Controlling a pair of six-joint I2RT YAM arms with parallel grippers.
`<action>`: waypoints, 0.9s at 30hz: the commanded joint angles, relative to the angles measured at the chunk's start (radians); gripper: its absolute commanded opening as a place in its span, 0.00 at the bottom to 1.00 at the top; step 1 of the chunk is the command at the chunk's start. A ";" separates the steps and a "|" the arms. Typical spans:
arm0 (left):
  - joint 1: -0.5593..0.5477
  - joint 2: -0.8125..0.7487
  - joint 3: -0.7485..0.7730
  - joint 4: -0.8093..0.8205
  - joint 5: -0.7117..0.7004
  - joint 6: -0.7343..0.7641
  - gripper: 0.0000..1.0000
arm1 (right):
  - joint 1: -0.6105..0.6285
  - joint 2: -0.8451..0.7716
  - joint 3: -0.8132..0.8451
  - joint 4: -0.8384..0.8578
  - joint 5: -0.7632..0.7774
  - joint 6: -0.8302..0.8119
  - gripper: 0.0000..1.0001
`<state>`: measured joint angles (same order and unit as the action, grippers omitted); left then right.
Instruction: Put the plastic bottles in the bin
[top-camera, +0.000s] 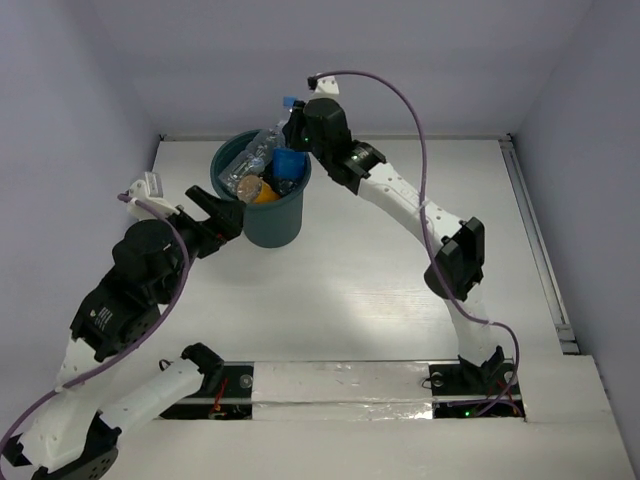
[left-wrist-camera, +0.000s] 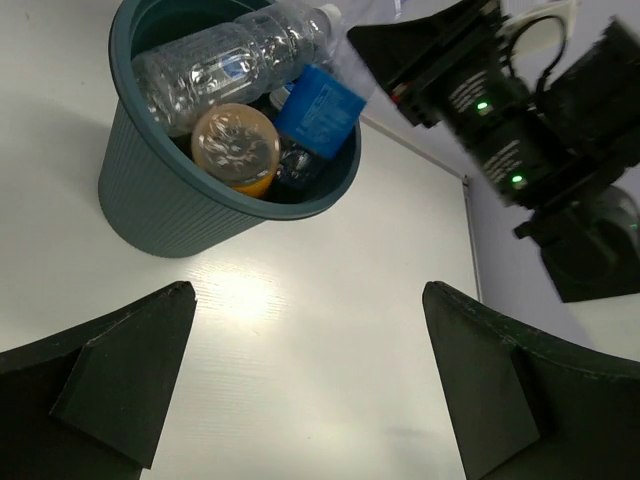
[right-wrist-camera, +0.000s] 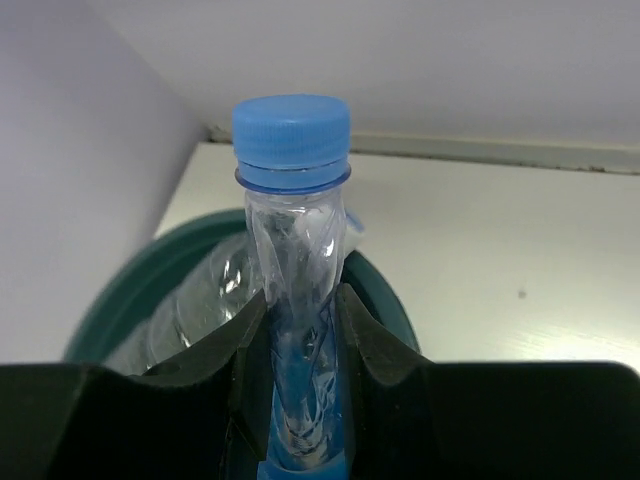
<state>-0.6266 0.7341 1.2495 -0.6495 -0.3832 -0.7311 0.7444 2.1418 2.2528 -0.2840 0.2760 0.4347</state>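
Closest is the left arm (top-camera: 130, 290), big and black. Its left gripper (top-camera: 222, 207) is spread wide with nothing in it, just beside the bin. Under everything is the white table (top-camera: 380, 300), and I see no bottles lying on it. The bin (top-camera: 272, 225) is dark teal and looks very full.

Over its far side, the right gripper (right-wrist-camera: 300, 310) is squeezed on a clear bottle with a blue label (right-wrist-camera: 292, 230), up near the neck. That bottle stands cap up, with its bottom end inside the bin, on top of the others. An orange bottle (left-wrist-camera: 235, 145) and a clear bottle (left-wrist-camera: 210, 65) lie beside it. Its blue cap (right-wrist-camera: 291, 130) pokes up above the rim.

I think the job now is to let go. The fingers should open wide and then go straight up, so they do not drag the bottle back out. The pile is high, so the bottle could tip over the rim. Going slowly would help. The left gripper is near enough to steady the bin if it wobbles.
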 joint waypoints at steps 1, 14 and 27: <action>0.001 -0.015 -0.007 -0.045 -0.016 -0.037 0.97 | 0.075 -0.008 -0.010 0.046 0.074 -0.063 0.18; 0.001 0.011 0.091 -0.036 -0.036 0.002 0.99 | 0.087 -0.177 -0.091 -0.010 0.115 -0.005 1.00; 0.001 0.010 0.082 0.065 0.104 0.004 0.99 | 0.087 -0.863 -0.715 0.032 0.080 0.013 0.33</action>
<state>-0.6266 0.7528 1.3190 -0.6540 -0.3294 -0.7383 0.8310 1.4681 1.7695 -0.2867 0.3542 0.4240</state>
